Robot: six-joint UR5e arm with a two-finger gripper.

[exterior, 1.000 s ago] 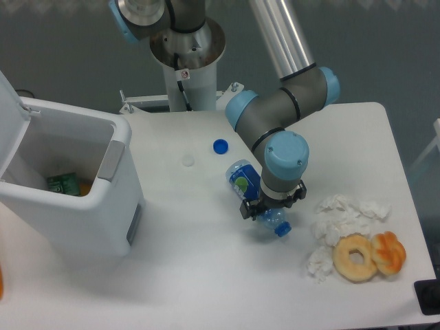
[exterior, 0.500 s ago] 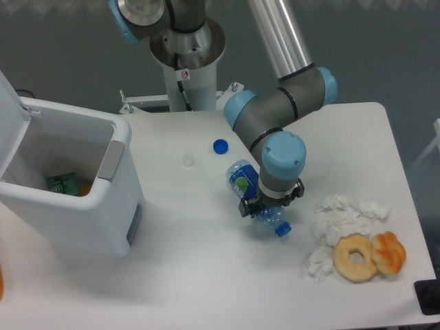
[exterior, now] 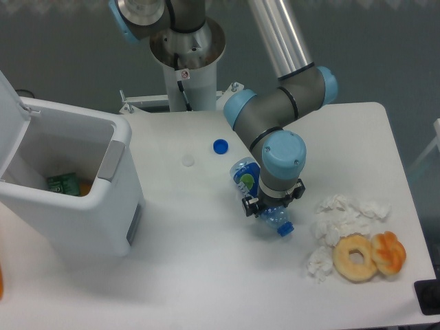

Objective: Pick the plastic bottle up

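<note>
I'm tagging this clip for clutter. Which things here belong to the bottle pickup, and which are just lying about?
Part of the job:
- plastic bottle, lying tilted on the table
- gripper, down over the bottle's middle

Just lying about:
- loose blue cap
- crumpled tissues
- doughnut
- orange pastry
- white bin, lid open

A white desk [exterior: 206,275] fills most of the frame. At the left stands an open white bin [exterior: 75,199] with a green item [exterior: 63,183] inside. A small blue cap [exterior: 220,146] lies upper centre. At lower right, crumpled tissues [exterior: 344,213] lie beside a doughnut [exterior: 355,257] and an orange pastry [exterior: 389,251].
</note>
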